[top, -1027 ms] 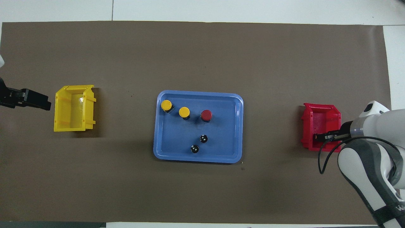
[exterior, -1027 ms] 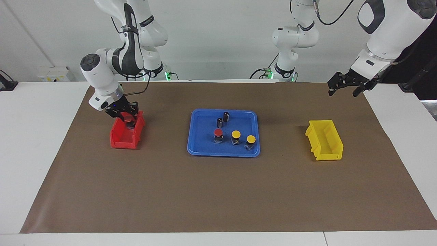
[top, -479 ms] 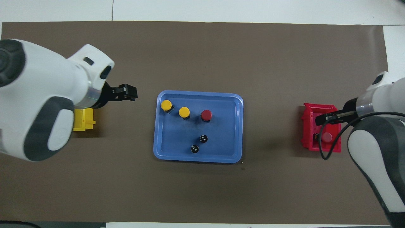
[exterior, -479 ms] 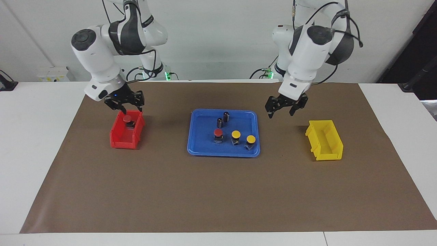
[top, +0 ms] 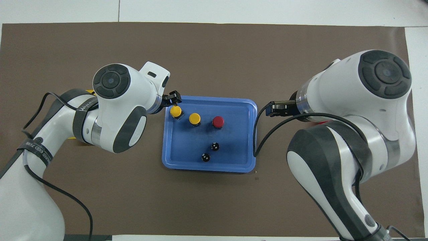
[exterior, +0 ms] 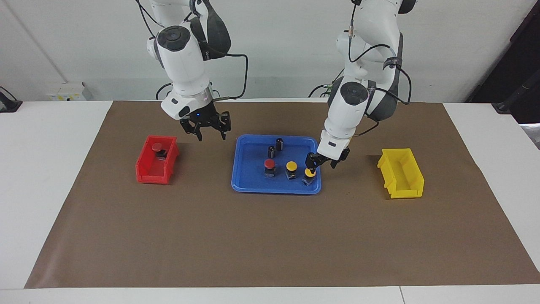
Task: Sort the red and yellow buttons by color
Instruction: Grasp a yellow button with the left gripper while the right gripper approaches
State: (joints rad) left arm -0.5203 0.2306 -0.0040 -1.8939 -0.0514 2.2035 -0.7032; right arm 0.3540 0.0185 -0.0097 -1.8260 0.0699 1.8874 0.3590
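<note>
A red button [exterior: 157,147] lies in the red bin [exterior: 145,174]. On the blue tray [exterior: 242,185] stand a red button [exterior: 269,164] [top: 218,121] and two yellow buttons [exterior: 291,166] [exterior: 310,173], also seen in the overhead view [top: 194,117] [top: 176,111]. My left gripper [exterior: 322,162] [top: 174,98] is open and low over the tray's corner toward the left arm's end, right beside the outer yellow button. My right gripper [exterior: 205,130] [top: 274,109] is open and empty, up over the mat between the red bin and the tray.
Two dark capless cylinders [exterior: 271,151] [exterior: 279,143] stand on the tray nearer to the robots than the buttons. A yellow bin [exterior: 400,173] sits toward the left arm's end of the table. In the overhead view the arms cover both bins.
My right gripper let go of the red button in the red bin, rose and moved toward the tray. My left arm swung in past the yellow bin and came down beside the outer yellow button.
</note>
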